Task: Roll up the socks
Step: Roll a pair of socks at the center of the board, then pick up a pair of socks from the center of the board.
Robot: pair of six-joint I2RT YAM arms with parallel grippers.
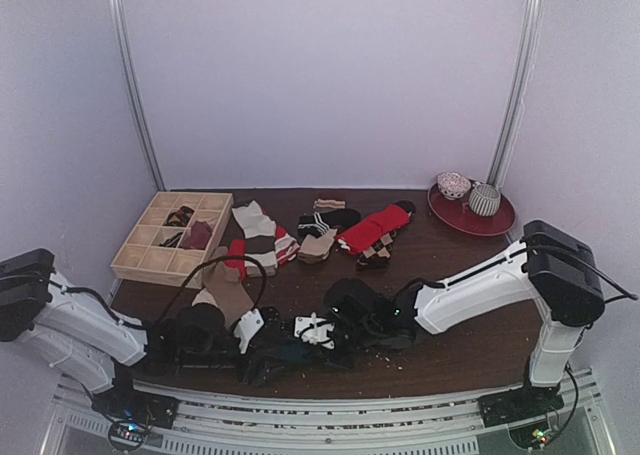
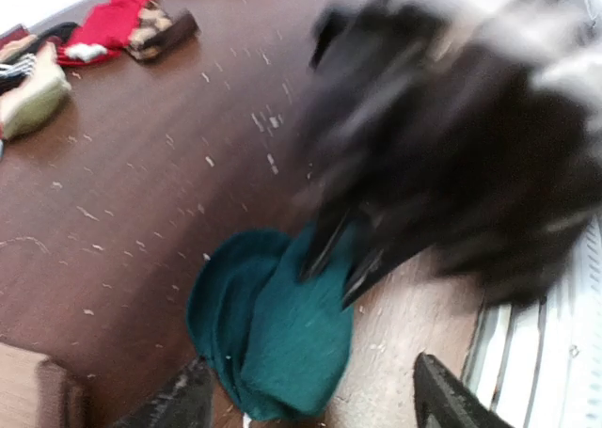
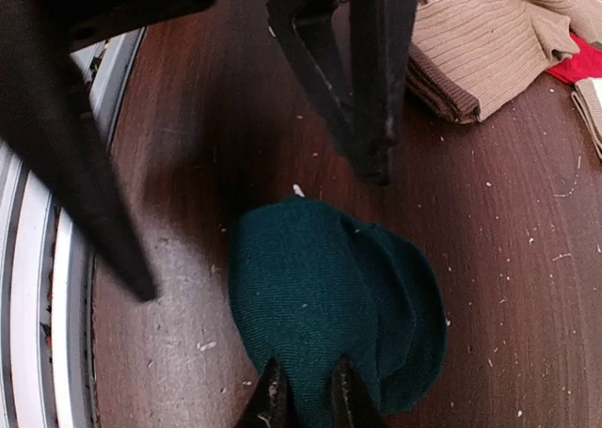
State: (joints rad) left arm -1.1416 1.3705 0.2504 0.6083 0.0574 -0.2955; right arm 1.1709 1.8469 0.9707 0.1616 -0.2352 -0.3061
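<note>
— Where is the teal sock (image 3: 320,296)?

— It lies on the brown table (image 1: 450,275), close to the near edge, right between the two arms. It is folded over on itself in a soft round lump.

— What is the right pincer (image 3: 307,395) doing?

— Its two fingers are almost together. They pinch one edge of the teal sock, with a bit of cloth between them.

— And the left pincer (image 2: 312,367)?

— It is wide open. One finger stands on each side of the sock's other end. It holds nothing. I cannot tell if the fingers touch the cloth.

— Are the two pincers near each other?

— Yes, they face each other over the sock. In the left wrist view the right one is just a dark blur.

— What else is on the table?

— A tan sock (image 3: 489,42) lies just beside the left pincer, apart from the teal one. Farther back are loose socks (image 1: 320,225) in a heap, and one is a red sock (image 1: 372,230). At the back left is a wooden box (image 1: 135,260) with little square spaces. Some dark socks (image 1: 185,230) are in it. At the back right is a red plate (image 1: 500,223) with a bowl and a striped cup on it.
</note>
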